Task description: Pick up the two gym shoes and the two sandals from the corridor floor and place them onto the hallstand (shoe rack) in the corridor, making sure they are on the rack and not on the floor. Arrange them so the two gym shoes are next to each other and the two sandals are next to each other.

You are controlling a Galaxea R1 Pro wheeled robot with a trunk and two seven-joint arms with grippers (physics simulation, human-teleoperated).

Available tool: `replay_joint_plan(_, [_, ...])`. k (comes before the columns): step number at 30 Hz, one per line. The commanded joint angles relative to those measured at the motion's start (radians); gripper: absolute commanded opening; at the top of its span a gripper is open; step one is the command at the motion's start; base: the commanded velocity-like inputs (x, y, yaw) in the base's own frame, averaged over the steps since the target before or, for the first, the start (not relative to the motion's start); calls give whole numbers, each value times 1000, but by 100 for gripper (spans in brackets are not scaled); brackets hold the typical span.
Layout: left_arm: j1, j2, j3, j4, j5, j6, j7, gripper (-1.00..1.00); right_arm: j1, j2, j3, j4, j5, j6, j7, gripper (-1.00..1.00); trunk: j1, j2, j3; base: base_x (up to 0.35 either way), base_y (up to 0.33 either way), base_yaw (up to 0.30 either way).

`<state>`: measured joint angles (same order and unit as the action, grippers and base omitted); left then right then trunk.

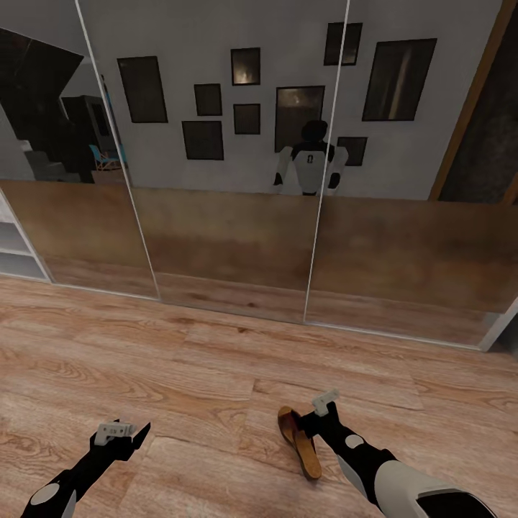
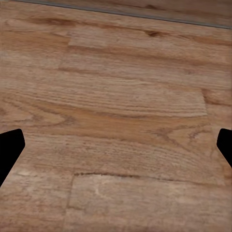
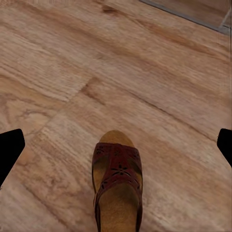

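Observation:
A brown sandal (image 1: 300,440) with a tan footbed and a dark perforated strap lies on the wood-plank corridor floor (image 1: 216,360). My right gripper (image 1: 319,419) hovers just above and beside it, open. In the right wrist view the sandal (image 3: 117,188) sits between and ahead of the wide-spread fingers (image 3: 9,147), toe pointing away, with nothing gripped. My left gripper (image 1: 124,434) hangs open over bare floor at the lower left, and its fingertips (image 2: 8,147) show at the picture's edges above planks. The gym shoes are out of view.
Tall mirrored sliding doors (image 1: 230,180) stand straight ahead, reflecting the robot and framed pictures. A slice of light-grey shelving (image 1: 16,248) shows at the far left edge. A brown door frame (image 1: 503,324) is reflected at the right.

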<state>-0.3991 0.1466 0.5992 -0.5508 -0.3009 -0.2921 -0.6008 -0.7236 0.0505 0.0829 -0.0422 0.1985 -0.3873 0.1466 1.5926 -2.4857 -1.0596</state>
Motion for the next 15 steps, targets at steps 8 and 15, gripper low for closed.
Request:
replay_joint_plan(8, [-1,1,8,-1,-10,-5,-7,100,0,-1,6,1,-143,-2,-1,100,0,0,-1,0,0,0])
replay_joint_plan(15, [-1,2,8,-7,-10,-4,-9,100,0,-1,8,1,-190,-2,-1,100,0,0,-1,0,0,0])
